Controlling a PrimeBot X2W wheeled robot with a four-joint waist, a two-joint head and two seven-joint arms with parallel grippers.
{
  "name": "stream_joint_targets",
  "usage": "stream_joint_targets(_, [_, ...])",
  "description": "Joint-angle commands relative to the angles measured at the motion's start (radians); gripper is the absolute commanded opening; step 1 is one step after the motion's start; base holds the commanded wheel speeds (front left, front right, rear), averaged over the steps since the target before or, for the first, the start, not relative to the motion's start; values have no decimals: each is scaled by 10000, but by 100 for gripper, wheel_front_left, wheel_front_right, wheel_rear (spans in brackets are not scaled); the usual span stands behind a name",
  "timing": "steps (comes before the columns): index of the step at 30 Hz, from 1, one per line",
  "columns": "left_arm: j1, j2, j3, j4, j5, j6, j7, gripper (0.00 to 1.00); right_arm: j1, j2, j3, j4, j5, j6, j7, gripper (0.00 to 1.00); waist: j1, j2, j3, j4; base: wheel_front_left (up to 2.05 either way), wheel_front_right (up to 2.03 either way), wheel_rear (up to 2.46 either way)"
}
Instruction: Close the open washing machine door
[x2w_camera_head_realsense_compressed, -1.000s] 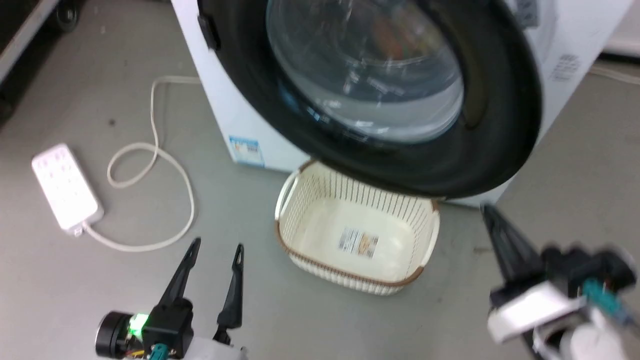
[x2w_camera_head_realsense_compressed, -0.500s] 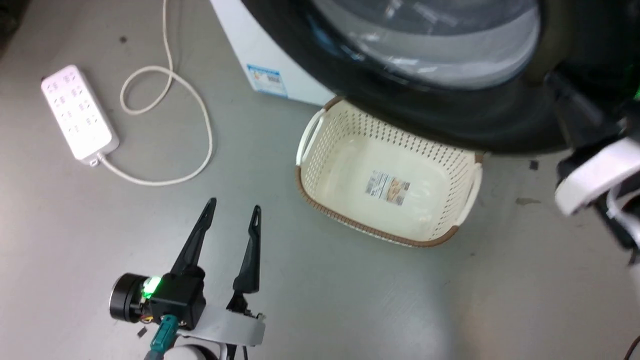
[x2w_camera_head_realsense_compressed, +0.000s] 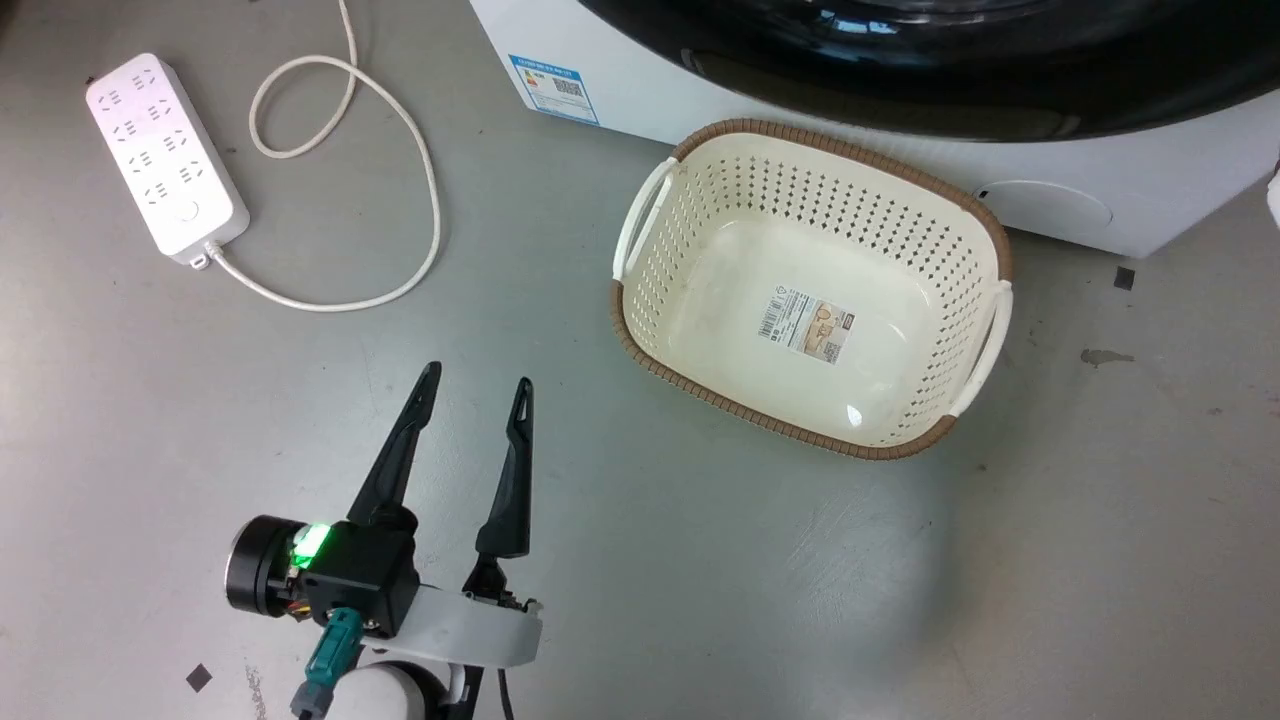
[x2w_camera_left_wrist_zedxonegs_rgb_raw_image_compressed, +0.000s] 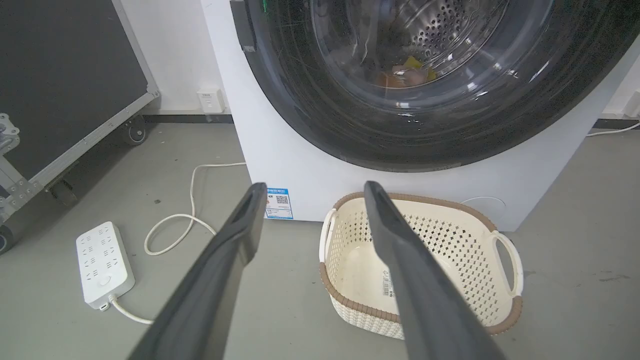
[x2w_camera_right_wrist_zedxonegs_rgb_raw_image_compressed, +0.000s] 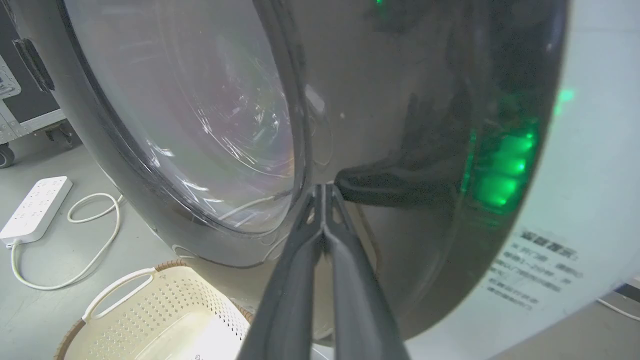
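The right gripper (x2w_camera_right_wrist_zedxonegs_rgb_raw_image_compressed: 324, 189) was up at the washing machine door (x2w_camera_right_wrist_zedxonegs_rgb_raw_image_compressed: 425, 100). Its fingers were pinched tight together with nothing between them, tips touching the glossy black rim just beside the edge of the glass bowl (x2w_camera_right_wrist_zedxonegs_rgb_raw_image_compressed: 190, 125). The door lay close against the white front of the washing machine (x2w_camera_left_wrist_zedxonegs_rgb_raw_image_compressed: 300, 170); whether it had latched, I couldn't tell. Through the glass, something orange and yellow (x2w_camera_left_wrist_zedxonegs_rgb_raw_image_compressed: 402, 75) sat low in the steel drum.

Down on the left, the left gripper (x2w_camera_head_realsense_compressed: 478, 376) hung over the grey floor (x2w_camera_head_realsense_compressed: 700, 580), fingers spread wide and holding nothing, pointed towards the machine. Straight below the door stood a cream basket (x2w_camera_head_realsense_compressed: 655, 270) with a brown rim, right up near the machine's base, a label (x2w_camera_head_realsense_compressed: 808, 323) stuck to its bottom. Off to the left, well apart from the basket, a white power strip (x2w_camera_head_realsense_compressed: 165, 160) lay flat, its cord (x2w_camera_head_realsense_compressed: 425, 200) looping across the floor.
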Motion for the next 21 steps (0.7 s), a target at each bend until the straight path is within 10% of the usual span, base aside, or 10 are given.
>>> stream_joint_targets(1, [-138, -25, 20, -10, 47, -26, -43, 100, -265, -67, -160, 124, -51, -36, -69, 0, -1, -1, 14, 6, 0, 0, 0])
stream_joint_targets(16, [106, -150, 296, 359, -32, -141, -43, 100, 437, 493, 288, 1167, 17, -36, -1381, 0, -1, -1, -1402, -374, 0, 0, 0])
stream_joint_targets(18, [221, -151, 391, 467, -73, -185, -43, 100, 985, 658, 254, 1008, 64, -36, -1783, 91, -1, -1, -1869, -522, 0, 0, 0])
stream_joint_targets(21, [437, -160, 489, 688, -211, -304, -43, 100, 2016, 879, 316, 532, -56, -36, -2125, 100, -1, -1, -2527, -740, 0, 0, 0])
